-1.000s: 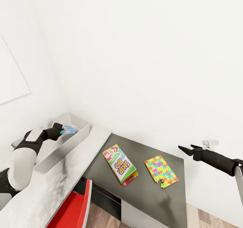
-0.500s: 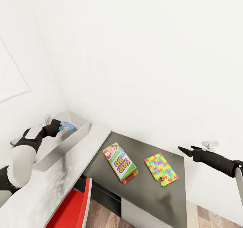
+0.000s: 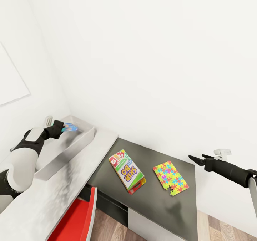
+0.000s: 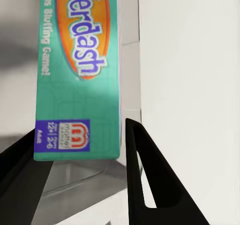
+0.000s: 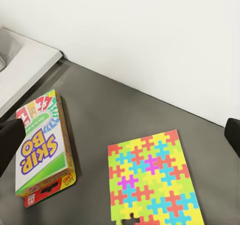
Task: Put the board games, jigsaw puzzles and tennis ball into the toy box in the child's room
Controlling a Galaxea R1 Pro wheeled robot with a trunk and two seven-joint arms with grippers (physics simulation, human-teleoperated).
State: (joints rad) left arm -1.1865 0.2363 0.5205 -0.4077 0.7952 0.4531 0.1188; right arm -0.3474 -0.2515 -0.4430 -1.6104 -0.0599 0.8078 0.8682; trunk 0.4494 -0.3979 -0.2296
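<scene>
The left end effector [image 3: 63, 128] is clenched on the blue game [image 3: 70, 128] by one short end and holds it above the toy box [image 3: 76, 146], at the far left of the counter [image 3: 71, 184]. In the left wrist view the game [image 4: 77, 70] sits between the two dark fingers [image 4: 142, 185], its printed face toward the camera. The right end effector [image 3: 194, 159] is released, jaws apart and holding nothing, and hovers right of the dark counter section [image 3: 157, 198].

Handling, as judged:
- Blue game: a light, stiff cardboard box with a glossy face, so it may slip. A grip across the thin edges suits it.
- Skip-Bo box [image 3: 127, 170]: lies flat on the dark section, left of the puzzle [image 3: 170, 178] and apart from it. It is long and rigid; take it across its narrow width.
- Puzzle: a thin sheet of interlocked pieces, flat on the surface with no raised edge. It is likely to flex or come apart; sliding it to the counter edge before gripping is advisable.

The counter is smooth, light grey joining dark grey. White walls stand close behind it. A red chair [image 3: 76, 216] stands near, on wood flooring [image 3: 107, 230].
</scene>
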